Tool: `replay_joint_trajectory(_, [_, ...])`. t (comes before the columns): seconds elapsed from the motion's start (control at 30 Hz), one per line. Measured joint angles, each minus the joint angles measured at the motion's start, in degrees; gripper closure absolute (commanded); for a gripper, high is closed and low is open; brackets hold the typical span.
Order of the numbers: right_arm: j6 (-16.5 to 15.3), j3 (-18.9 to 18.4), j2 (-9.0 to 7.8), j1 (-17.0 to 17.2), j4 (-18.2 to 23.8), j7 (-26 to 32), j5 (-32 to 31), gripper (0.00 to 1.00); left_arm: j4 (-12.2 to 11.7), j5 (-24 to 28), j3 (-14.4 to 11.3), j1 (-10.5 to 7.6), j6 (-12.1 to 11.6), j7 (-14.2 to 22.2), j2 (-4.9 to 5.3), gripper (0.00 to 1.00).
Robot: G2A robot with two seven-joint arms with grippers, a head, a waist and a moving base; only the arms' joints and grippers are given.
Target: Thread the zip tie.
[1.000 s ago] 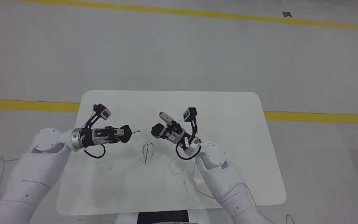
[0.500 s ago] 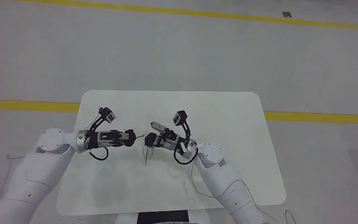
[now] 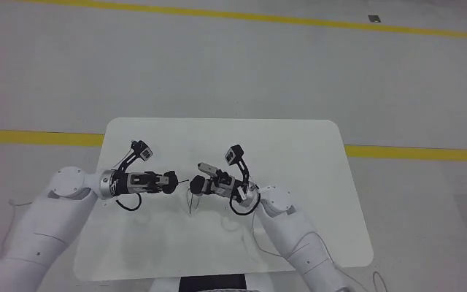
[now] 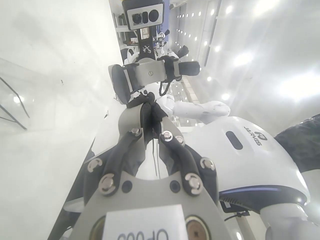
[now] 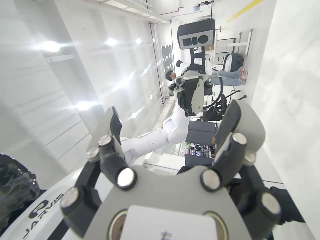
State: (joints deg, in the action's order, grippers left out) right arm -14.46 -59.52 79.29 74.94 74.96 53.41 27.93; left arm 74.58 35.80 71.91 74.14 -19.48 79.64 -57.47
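In the top view, the left gripper (image 3: 171, 182) was closed on the zip tie (image 3: 181, 179). The tie's thin free end stuck out past the fingertips toward the right gripper (image 3: 195, 187). The two grippers faced each other over the middle of the table (image 3: 306, 146), close together but apart. The tie's long axis ran roughly along the line joining them. Both forearms lay low and nearly level, coming in from opposite sides. A few loose ties (image 3: 191, 201) lay on the table just on the robot's side of that gap.

In the left wrist view, the left gripper (image 4: 150, 112) pinched the zip tie (image 4: 153, 148) between its shut fingers, and the black strand trailed back toward the wrist. The right gripper (image 4: 122, 88) stood just beyond the tips. It could not be told whether the tie's end touched it.

In the right wrist view, the right gripper (image 5: 172, 117) had its fingers spread wide and held nothing. The left gripper (image 5: 190, 96) sat straight ahead, in line with that opening. The tie was too thin to make out there. The free right gripper looked the likelier one to take the offered end, which would need close alignment along that shared axis.
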Motion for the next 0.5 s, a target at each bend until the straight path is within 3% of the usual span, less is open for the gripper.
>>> replay_joint_trajectory(0.07, [-0.46,-0.09,-0.08,-0.07,-0.53,0.42,0.32,0.52,0.00,0.00,0.00,0.00,0.00,0.00,0.00,1.00])
replay_joint_trajectory(0.13, [-0.97,-0.08,-0.15,-0.14,-0.99,0.91,0.66,0.63,0.00,0.00,0.00,0.00,0.00,0.00,0.00,1.00])
replay_joint_trajectory(0.2, [-1.46,0.19,-0.17,-0.23,-1.43,1.56,0.92,0.69,0.00,0.00,0.00,0.00,0.00,0.00,0.00,1.00])
replay_joint_trajectory(0.5, [-2.60,2.12,0.02,-1.21,-3.36,2.43,1.54,0.75,0.00,0.00,0.00,0.00,0.00,0.00,0.00,1.00])
